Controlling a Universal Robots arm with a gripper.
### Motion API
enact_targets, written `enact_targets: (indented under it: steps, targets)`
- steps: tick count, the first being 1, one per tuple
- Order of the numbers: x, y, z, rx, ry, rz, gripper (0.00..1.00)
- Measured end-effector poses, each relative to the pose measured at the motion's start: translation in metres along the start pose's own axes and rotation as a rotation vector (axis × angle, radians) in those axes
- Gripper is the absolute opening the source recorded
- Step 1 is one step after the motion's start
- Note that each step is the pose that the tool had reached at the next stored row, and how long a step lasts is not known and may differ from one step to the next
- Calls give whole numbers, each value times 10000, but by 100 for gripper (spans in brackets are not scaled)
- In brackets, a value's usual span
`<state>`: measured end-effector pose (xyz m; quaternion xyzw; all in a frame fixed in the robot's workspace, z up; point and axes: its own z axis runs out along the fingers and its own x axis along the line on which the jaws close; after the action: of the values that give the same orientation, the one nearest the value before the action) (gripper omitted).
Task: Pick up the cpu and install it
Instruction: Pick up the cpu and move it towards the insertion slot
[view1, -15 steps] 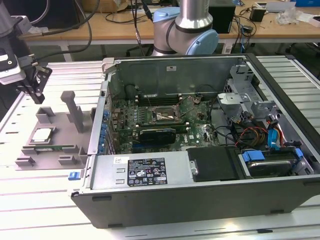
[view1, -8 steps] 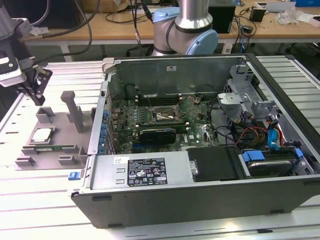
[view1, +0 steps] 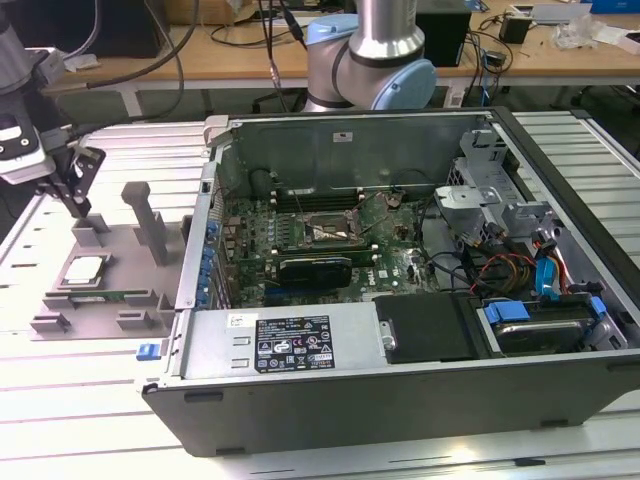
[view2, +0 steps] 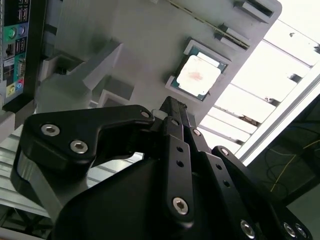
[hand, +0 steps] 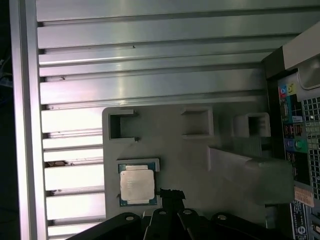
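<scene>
The cpu (view1: 83, 268) is a small square chip with a silver top and a green rim. It lies flat in a recess of the grey fixture plate (view1: 125, 262) at the exterior view's left, outside the computer case. My gripper (view1: 78, 208) hangs above the plate's far edge, a short way from the cpu and not touching it. Its black fingers look shut with nothing between them. In both wrist views the cpu (view2: 199, 76) (hand: 136, 184) lies just beyond the tips of the gripper (view2: 171, 102) (hand: 170, 192). The black-and-metal socket (view1: 325, 232) sits on the motherboard inside the case.
The open computer case (view1: 400, 400) spans the middle and the exterior view's right, with its rear port panel (hand: 295, 145) next to the fixture. Grey upright posts (view1: 150, 220) rise from the plate near my gripper. A long green memory stick (view1: 100, 295) lies along the plate's front. Everything rests on a ribbed aluminium table (hand: 150, 50).
</scene>
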<state>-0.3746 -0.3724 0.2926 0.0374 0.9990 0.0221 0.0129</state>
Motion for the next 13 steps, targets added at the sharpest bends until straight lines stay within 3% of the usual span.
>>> enact_targets:
  steps: [8,13]
  targets:
    - [71,-10,104,1,3,1,11]
    - [156,-21,194,0,0,-1,11]
